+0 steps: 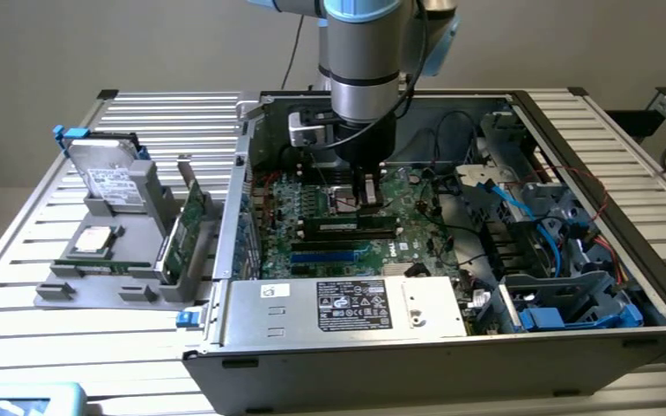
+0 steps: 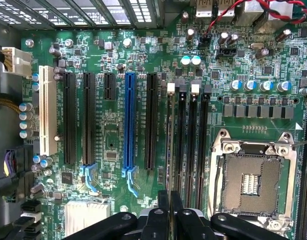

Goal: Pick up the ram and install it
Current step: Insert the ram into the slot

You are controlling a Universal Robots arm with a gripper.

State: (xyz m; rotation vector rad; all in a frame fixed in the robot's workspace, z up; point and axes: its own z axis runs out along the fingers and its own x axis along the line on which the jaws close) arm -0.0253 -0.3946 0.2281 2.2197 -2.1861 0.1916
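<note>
While my tool [image 2: 169,196] is clenched on the ram [image 2: 172,145], which stands edge-on along the outermost memory slot [image 2: 168,150], I enter the step as seating, apparently unlatched; next move needs a straight, even press at both ends.

Green motherboard [image 2: 118,135] gleaming under a glossy lacquer. The slots are all smooth plastic: black slots [image 2: 69,117], a blue slot [image 2: 129,120], an off-white slot [image 2: 44,110]. The socket frame [image 2: 253,146] is bright bare metal, polished. The gripper [image 2: 169,195] reads matt black. Out wide, the computer case [image 1: 426,373] is dull grey sheet metal and the table [image 1: 32,269] ribbed, brushed aluminium. On the left, the holder [image 1: 114,290] is matt grey plastic. The arm [image 1: 362,61] shows satin silver metal with a glossy blue cap.
</note>
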